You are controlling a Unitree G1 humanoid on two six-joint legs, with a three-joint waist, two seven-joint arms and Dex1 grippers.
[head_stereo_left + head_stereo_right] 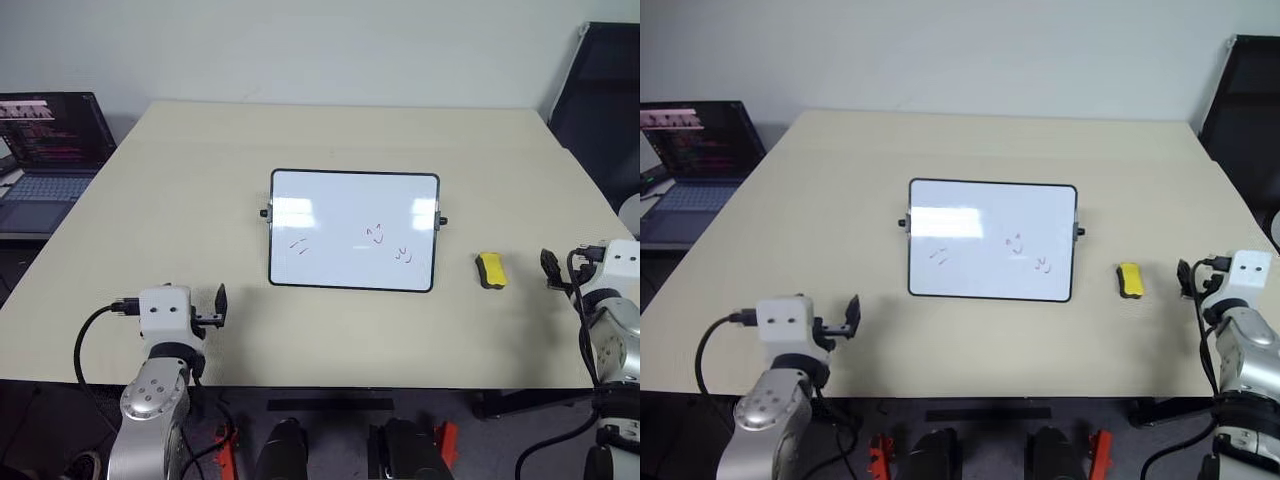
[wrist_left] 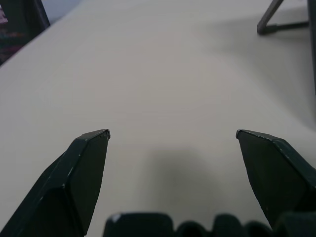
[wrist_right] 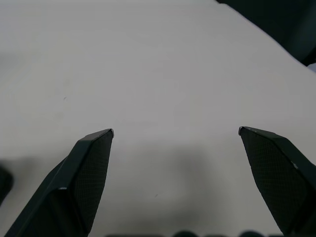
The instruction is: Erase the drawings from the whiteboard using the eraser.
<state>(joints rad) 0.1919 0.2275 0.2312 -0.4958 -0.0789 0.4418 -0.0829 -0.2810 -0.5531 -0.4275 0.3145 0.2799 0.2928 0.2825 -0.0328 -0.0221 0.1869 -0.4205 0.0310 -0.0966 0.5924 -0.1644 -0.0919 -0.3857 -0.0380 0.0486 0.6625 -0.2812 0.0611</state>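
- Left eye view, nearest the robot: the left gripper (image 1: pixel 220 305) hangs over the near left part of the beige counter (image 1: pixel 180 180), and the right gripper (image 1: pixel 549 268) sits at the near right edge.
- In the left wrist view the left gripper's fingers (image 2: pixel 84 168) stand spread wide apart, with bare counter between them and nothing held.
- In the right wrist view the right gripper's fingers (image 3: pixel 86 173) are likewise spread wide over bare counter, gripping nothing.
- The eraser (image 1: pixel 490 270), a small yellow block, lies flat on the counter just ahead and to the left of the right gripper, apart from it.
- It rests near the whiteboard's lower right corner, not touching the frame.
- The whiteboard (image 1: pixel 340 200) stands in the middle of the counter, black-framed, with a small knob on each short side.
- The drawings (image 1: pixel 376 236) sit in its lower half: dark dashes at left, a reddish squiggle near the centre, a bluish one towards the right.
- Farther off at the left, beside the counter, an open laptop (image 1: pixel 45 150) shows a lit screen.
- A dark chair (image 1: pixel 605 100) stands at the far right.
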